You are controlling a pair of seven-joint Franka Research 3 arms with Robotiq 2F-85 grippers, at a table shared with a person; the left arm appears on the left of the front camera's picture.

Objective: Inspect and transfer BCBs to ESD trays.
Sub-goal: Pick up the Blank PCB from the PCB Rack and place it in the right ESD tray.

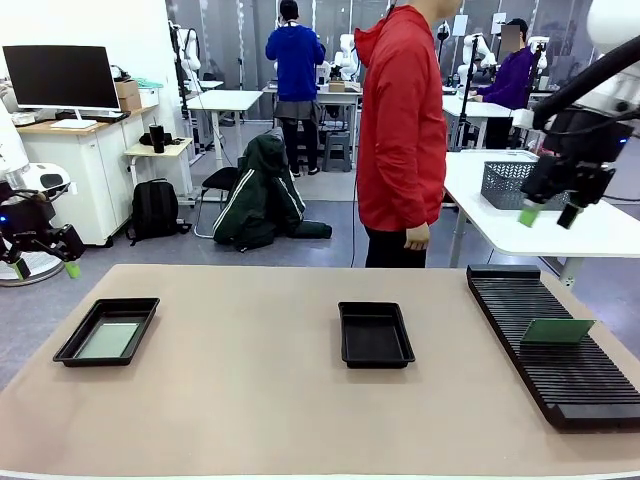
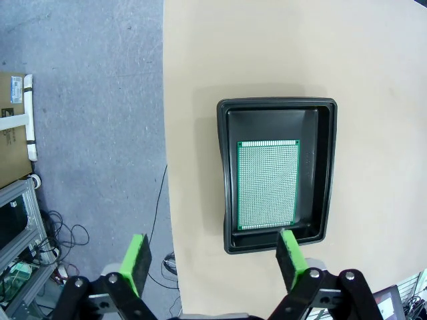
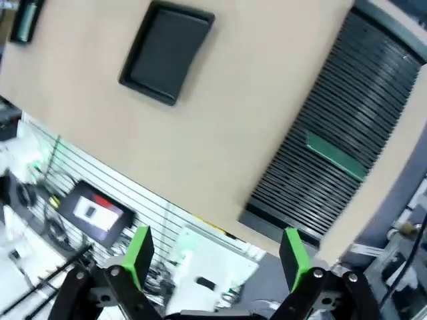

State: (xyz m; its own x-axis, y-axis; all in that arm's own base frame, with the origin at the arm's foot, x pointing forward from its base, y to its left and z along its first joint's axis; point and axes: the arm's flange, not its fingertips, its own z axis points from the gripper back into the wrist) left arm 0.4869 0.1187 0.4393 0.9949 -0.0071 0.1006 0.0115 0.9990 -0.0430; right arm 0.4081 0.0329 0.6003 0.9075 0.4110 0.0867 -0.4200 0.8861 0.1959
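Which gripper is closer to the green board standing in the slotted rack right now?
Right. The right gripper hangs above the rack holding the board; the left gripper hangs at the opposite end of the table.

A: Any print, brand or number you can make out?
B: None. The cardboard box (image 2: 10,140) past the tabletop's edge bears a label, too small to read; the little screen (image 3: 93,212) is blurred.

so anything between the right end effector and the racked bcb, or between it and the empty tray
Nothing visible: the open right end effector hangs above the rack, the BCB stands alone there, bare table to the empty ESD tray.
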